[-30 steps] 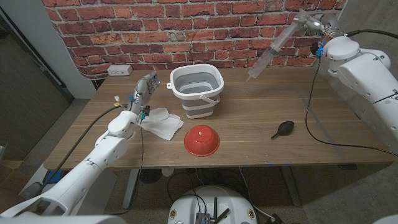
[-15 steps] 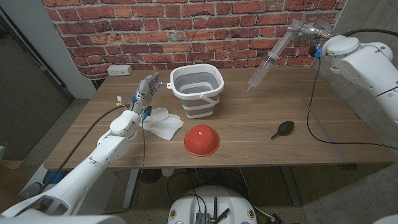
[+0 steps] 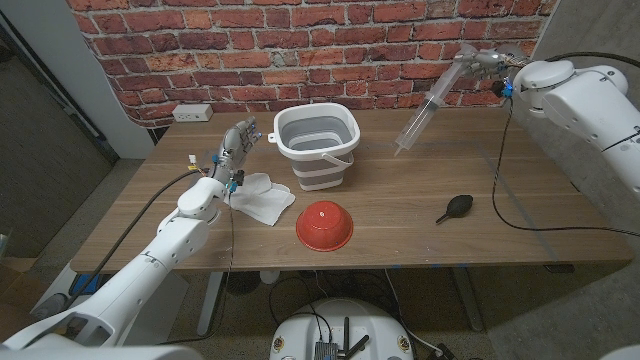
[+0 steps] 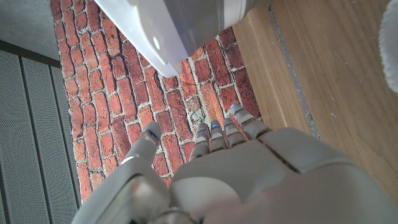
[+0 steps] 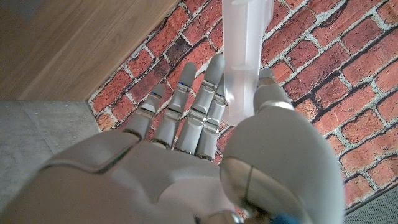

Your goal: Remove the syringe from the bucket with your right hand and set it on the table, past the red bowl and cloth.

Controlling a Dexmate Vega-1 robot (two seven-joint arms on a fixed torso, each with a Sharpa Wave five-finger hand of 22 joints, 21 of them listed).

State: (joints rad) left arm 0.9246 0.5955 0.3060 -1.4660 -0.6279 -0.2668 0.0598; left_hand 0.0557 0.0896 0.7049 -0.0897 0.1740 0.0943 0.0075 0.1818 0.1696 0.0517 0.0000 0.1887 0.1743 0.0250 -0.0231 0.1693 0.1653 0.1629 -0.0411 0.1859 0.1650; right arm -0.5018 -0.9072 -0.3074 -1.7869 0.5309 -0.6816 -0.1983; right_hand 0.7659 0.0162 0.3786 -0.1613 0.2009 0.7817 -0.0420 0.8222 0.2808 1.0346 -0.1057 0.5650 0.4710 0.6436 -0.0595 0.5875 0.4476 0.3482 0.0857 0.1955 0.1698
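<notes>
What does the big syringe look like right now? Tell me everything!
The syringe is a large, see-through plastic tube that looks cloudy white. It hangs in the air, tilted, with its narrow tip pointing down toward the table and its wide top end up high. The right hand grips that top end between thumb and fingers. Nothing else touches it. It is already out of the bucket, off to the bucket's right, in front of the brick wall.

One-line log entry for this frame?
phase: carry | right hand: holds syringe in air, tip down | left hand: open by cloth | bucket: syringe out
</notes>
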